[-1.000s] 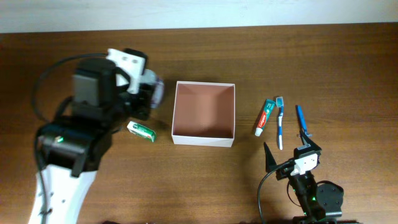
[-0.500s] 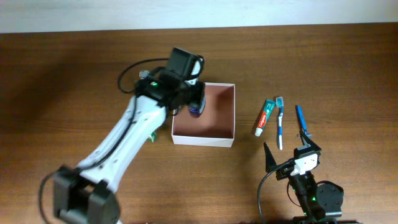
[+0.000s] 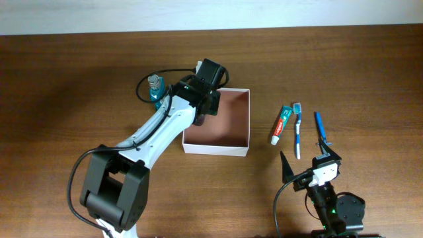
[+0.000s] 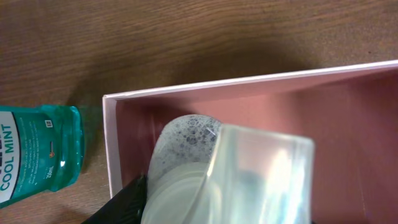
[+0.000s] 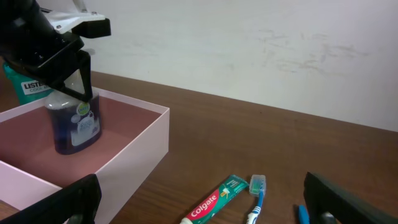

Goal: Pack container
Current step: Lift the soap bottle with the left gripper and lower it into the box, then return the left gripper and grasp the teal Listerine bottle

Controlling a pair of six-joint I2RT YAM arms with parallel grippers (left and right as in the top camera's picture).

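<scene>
Bottle (image 5: 73,127) now lowered into container (image 5: 146,146), L end effector (image 5: 79,92) clamped.

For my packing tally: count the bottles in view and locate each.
2. A teal mouthwash bottle stands outside the container's left wall; a blue bottle stands inside it, in the left hand. The arm may hide more.

The left claw (image 5: 79,87) has carried the dark blue, clear-capped plastic bottle (image 5: 73,124) from the left of the desk (image 3: 370,66) into the square white cardboard box (image 3: 218,149), where it now stands near the left wall. The arm's move has uncovered a teal mouthwash bottle (image 3: 155,89).
</scene>
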